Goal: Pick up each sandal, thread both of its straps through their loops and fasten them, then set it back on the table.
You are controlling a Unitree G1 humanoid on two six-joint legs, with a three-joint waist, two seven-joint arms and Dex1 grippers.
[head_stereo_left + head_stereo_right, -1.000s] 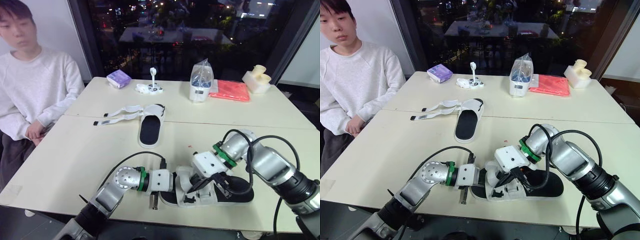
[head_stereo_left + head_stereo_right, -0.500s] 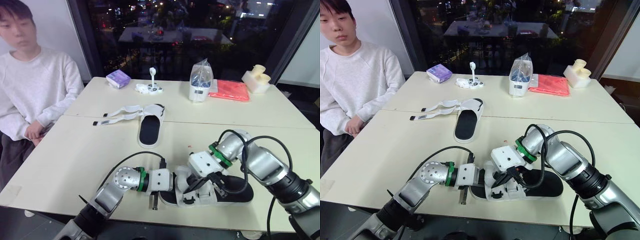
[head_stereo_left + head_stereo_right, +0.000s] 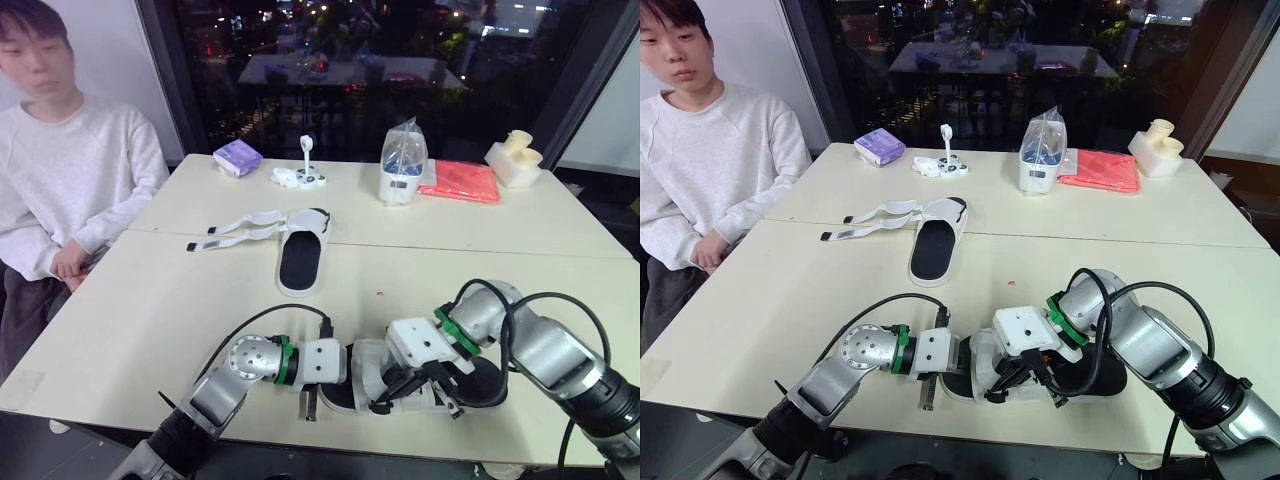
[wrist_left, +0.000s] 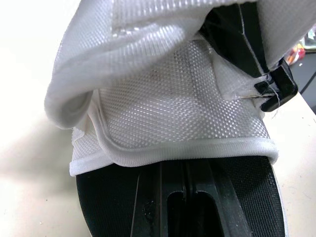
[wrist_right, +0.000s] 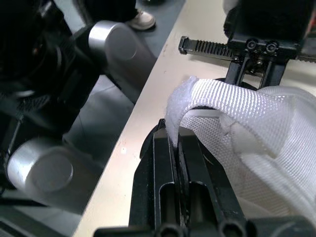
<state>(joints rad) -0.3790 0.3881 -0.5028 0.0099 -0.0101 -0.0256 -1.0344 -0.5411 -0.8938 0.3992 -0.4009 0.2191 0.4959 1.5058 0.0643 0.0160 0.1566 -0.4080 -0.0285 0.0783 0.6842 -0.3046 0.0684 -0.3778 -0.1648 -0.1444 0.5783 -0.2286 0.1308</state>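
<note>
Here, right hand (image 5: 174, 136) pinches the sandal strap (image 5: 222, 96).

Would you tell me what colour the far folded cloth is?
The folded cloth is coral red; left eye view shows it best.

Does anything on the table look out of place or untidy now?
The far sandal lies with both straps splayed loose across the table, unfastened. The near sandal sits close to the table's front edge, a white strap pinched in the right gripper. Nothing looks spilled or damaged.
</note>
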